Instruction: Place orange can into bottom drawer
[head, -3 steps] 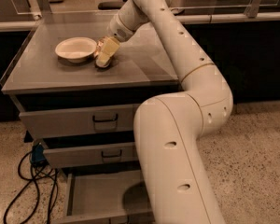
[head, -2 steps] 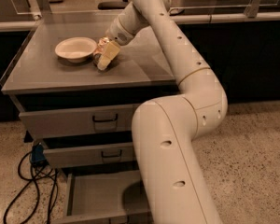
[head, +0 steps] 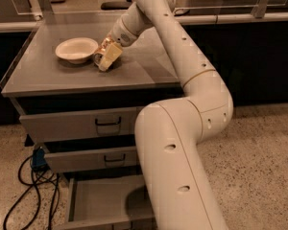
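The 1 camera looked down from high up, close behind the arm [head: 182, 143], facing the cabinet [head: 62, 126]. The surface [head: 53, 78] lay toward 10 o'clock with the end effector [head: 108, 56] over it, the bottom drawer [head: 103, 200] toward 7 o'clock.

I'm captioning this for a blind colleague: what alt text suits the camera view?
A white robot arm extends over a grey cabinet top, its gripper down at the orange can, right beside a white bowl. Below the two upper drawers, the bottom drawer stands pulled open, partly hidden by the arm.
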Controlling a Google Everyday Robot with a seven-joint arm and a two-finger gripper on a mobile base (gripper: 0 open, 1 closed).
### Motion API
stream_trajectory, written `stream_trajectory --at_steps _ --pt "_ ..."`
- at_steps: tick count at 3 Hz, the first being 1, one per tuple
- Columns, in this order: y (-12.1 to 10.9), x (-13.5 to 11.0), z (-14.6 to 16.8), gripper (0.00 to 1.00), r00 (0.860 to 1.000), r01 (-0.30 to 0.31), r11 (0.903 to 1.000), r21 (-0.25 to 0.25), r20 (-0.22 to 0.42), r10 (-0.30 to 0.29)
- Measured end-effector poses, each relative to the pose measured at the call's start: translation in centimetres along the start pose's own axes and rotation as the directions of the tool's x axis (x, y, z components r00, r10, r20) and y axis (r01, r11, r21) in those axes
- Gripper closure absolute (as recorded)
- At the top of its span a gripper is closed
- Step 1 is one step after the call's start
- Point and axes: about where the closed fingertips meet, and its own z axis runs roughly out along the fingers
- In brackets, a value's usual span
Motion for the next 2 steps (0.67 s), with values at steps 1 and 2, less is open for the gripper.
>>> stream_trajectory --at_steps 1,2 --pt "0.0 0.0 0.0 0.42 1.0 0.0 1.0 0.0 0.0 0.0" --pt "0.0 0.0 0.0 0.65 1.0 0.0 1.0 0.0 0.0 0.0"
